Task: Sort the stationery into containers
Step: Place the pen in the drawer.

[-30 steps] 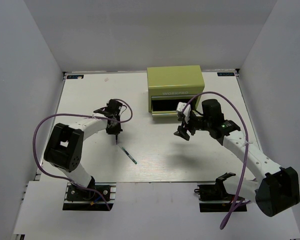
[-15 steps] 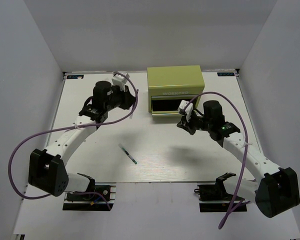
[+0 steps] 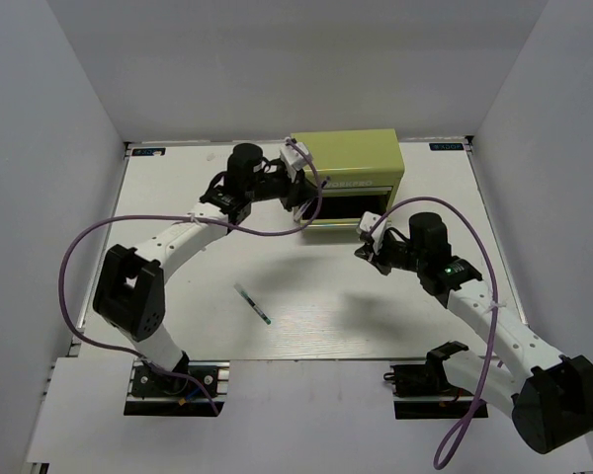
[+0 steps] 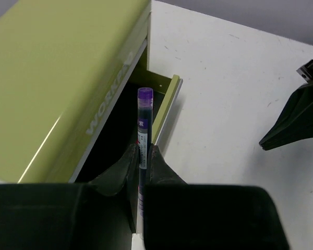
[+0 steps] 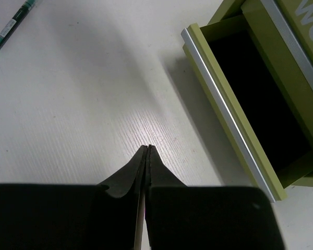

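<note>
Release looks best once the purple-capped pen [image 4: 144, 120], pinched tight by the left gripper [image 4: 142, 154] above the open drawer [image 4: 168, 104] of the green box [image 4: 57, 78], dips below the rim. The right gripper [image 5: 147, 151], closed on nothing, hangs beside the drawer front. A green-tipped pen [image 3: 253, 304] lies well apart on the white table [image 3: 178, 296], white walls around.

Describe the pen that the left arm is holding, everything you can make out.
The pen is slim, with a dark barrel, a purple end and a white printed label along its side; it looks like plastic. The left gripper is shut near its middle, the clear lower end sticking out below. The purple end points up, away from the open drawer of the green box, apparently touching neither.
</note>
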You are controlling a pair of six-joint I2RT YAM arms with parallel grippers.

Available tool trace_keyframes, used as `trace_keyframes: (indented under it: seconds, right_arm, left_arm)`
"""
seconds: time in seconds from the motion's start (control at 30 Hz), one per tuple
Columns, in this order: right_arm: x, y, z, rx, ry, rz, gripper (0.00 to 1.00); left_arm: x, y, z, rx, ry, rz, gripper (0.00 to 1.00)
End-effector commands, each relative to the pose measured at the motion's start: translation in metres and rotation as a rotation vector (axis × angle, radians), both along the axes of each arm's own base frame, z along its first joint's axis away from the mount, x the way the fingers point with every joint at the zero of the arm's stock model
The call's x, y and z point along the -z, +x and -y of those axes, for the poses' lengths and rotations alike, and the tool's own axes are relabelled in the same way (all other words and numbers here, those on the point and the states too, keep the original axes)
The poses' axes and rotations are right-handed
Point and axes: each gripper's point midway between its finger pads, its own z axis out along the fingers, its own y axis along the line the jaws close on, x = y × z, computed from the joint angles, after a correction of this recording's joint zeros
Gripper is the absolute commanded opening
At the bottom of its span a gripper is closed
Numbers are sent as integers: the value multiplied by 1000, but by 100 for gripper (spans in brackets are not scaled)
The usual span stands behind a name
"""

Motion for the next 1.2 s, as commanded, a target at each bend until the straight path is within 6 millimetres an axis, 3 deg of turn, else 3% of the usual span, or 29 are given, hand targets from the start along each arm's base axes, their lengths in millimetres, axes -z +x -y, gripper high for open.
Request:
trace_keyframes:
  seconds: [0.0,0.1,0.4,0.57,0.6,0.67,0.73,0.83,0.9,0.93,1.07,1.17]
  right_arm:
    - [-8,5,1,1,4,69,2]
    - [-7,6,3,4,-7,81,2]
    - [-13,11,4,14,-7,106,9]
    - [-10,10,6,20,-15,110,10]
    - [-8,8,7,21,-17,105,10]
    - [-10,9,6,19,-14,114,10]
    - [-10,8,7,23,-15,118,12]
    - [-9,9,9,30,-26,127,13]
    - [-8,9,10,29,-32,125,18]
    - [-9,9,10,30,-31,128,21]
    - [-8,9,10,28,-34,124,29]
    - [-11,9,9,20,-32,123,30]
  left_arm:
    - [-25,-5,18,127,30,197,0]
    - [-11,-9,35,167,58,214,0]
    - [30,26,53,69,143,259,0]
    - [25,40,64,55,138,307,0]
    - [33,41,69,55,148,299,0]
    - [30,46,70,46,151,316,0]
    - [44,50,71,38,170,296,0]
    - [45,52,72,38,170,296,0]
    - [46,54,74,38,170,296,12]
    - [46,54,74,38,170,296,29]
    - [41,49,78,44,154,286,65]
    - [23,47,77,34,120,304,73]
